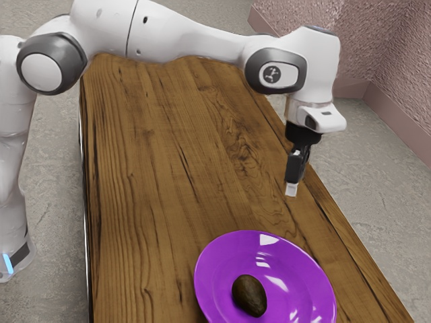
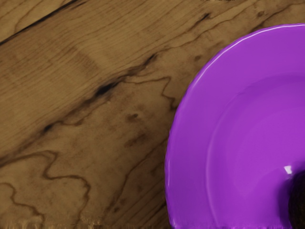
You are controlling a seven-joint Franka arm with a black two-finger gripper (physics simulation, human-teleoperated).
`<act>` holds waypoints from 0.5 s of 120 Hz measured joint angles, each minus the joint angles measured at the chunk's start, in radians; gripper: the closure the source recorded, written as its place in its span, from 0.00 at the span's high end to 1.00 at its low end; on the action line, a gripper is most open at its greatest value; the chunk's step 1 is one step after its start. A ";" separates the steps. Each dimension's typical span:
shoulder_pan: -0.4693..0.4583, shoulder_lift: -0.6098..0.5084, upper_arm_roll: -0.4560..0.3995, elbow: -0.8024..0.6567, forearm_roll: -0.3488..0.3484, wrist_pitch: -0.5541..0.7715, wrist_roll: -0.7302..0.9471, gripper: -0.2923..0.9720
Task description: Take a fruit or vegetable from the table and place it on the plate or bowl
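Note:
A dark brown avocado [image 1: 249, 295] lies inside the purple plate [image 1: 222, 269] at the near end of the wooden table [image 1: 168, 168]. My gripper [image 1: 291, 190] hangs above the bare wood, beyond the plate's far rim and close to the table's edge on the exterior view's right. It holds nothing. In the wrist view the plate [image 2: 214, 143] curves in beside the bare wood, and the avocado [image 2: 298, 200] is a dark patch at its edge.
The table is long and narrow, with bare wood stretching from the plate back toward the arm's base. A pink wall [image 1: 377, 40] stands past the table on the exterior view's right, with grey floor [image 1: 384, 175] around.

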 joint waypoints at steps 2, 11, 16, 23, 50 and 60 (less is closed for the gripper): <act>-0.001 0.000 0.018 0.004 -0.001 -0.002 0.000 0.77; 0.000 0.002 0.095 0.018 -0.006 -0.010 -0.001 0.77; 0.005 0.006 0.131 0.021 -0.007 -0.013 -0.002 0.77; 0.007 0.010 0.154 0.023 -0.008 -0.014 -0.003 0.77; 0.002 0.023 0.181 0.024 -0.009 -0.019 -0.011 0.77; 0.001 0.024 0.190 0.024 -0.009 -0.021 -0.013 0.77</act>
